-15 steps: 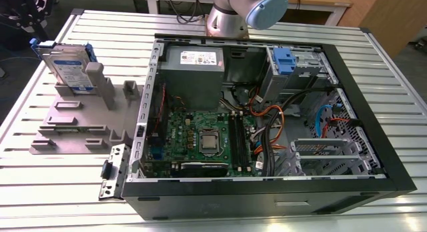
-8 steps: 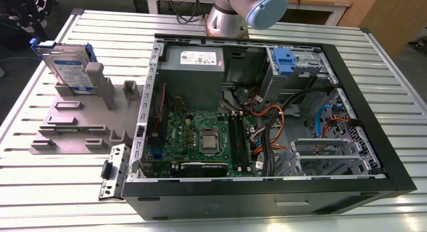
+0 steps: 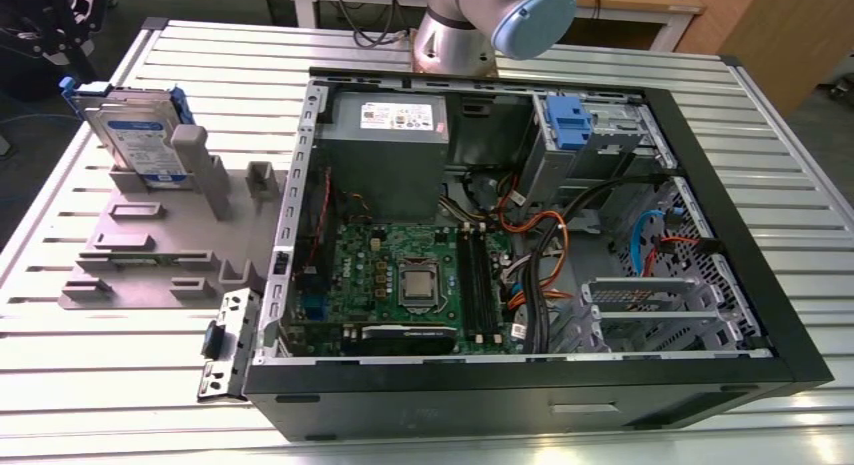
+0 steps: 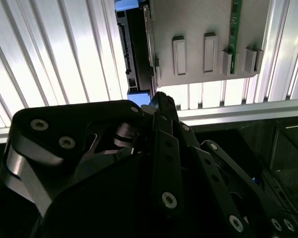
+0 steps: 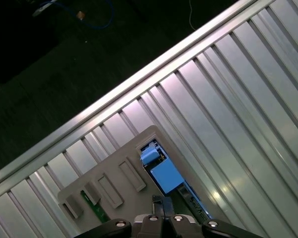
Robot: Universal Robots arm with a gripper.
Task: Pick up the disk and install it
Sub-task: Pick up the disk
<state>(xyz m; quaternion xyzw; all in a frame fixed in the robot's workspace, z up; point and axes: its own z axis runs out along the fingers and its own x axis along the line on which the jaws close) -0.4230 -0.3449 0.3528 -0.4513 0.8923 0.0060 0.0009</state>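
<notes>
The gripper (image 4: 159,99), nearest the lens in both wrist views, has its fingers drawn together on nothing and hangs over the disk (image 3: 139,135). The disk stands on edge in a grey holder (image 3: 147,255) near the tabletop's (image 3: 747,135) far corner on the exterior view's left, beside the open computer case (image 3: 534,380). An off-centre descent could strike the blue bracket and jam the disk in its slot (the fit looks snug). Print on its white-and-blue label is too small to read.

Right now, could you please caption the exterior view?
Disk standing in a grey holder beside the open computer case, arm behind.
</notes>
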